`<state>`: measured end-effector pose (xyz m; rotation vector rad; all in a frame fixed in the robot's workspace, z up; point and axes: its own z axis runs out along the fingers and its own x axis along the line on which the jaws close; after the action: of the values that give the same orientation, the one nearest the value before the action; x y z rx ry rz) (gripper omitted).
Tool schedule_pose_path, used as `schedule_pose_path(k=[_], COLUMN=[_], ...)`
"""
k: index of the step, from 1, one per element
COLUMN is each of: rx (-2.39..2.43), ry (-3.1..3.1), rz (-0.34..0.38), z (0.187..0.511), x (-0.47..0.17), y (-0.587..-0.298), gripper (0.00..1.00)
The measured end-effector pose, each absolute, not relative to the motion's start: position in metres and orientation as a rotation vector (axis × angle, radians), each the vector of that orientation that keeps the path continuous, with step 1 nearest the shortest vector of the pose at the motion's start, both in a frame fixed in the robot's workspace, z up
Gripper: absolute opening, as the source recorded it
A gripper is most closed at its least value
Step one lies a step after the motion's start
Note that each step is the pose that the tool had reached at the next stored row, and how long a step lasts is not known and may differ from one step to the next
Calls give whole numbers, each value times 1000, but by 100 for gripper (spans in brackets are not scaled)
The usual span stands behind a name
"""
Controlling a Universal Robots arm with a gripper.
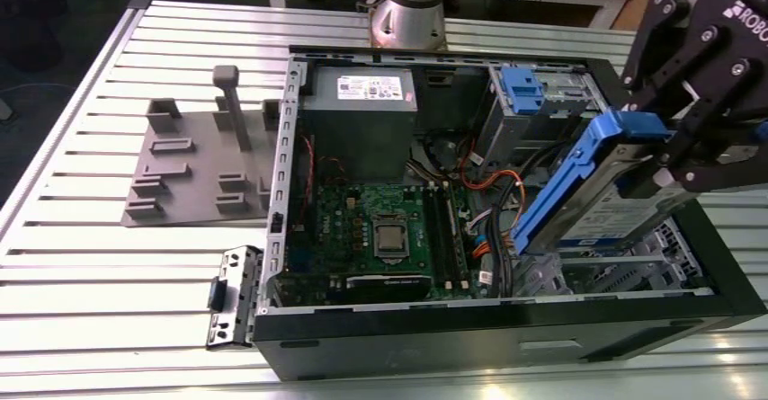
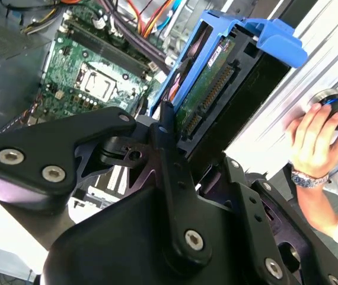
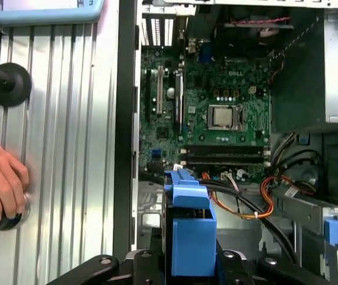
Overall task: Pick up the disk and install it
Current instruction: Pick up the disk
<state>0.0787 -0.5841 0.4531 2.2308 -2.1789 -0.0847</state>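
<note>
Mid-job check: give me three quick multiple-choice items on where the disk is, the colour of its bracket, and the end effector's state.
1. Where is the disk?
A. Held tilted over the open computer case
B. Flat on the grey fixture
C. On the table slats

2. Its carrier bracket is:
A. Red
B. Blue
C. Green

3. The end effector is:
A. Open and empty
B. Shut on the disk
C. Gripping a cable

Answers: 1 A, the exterior view shows it slanted above the case interior; 2 B, blue plastic in both wrist views; 3 B, fingers clamp the disk.
</note>
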Motion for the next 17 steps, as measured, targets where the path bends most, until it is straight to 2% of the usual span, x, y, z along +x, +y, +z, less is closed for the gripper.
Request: schedule_pose_path(k=[11,17], rx=[2229,2253], ry=[-2177,-2198], rz=[-91,-146], z=[452,451], x=[112,119], y=[-586,-587], gripper=[36,36])
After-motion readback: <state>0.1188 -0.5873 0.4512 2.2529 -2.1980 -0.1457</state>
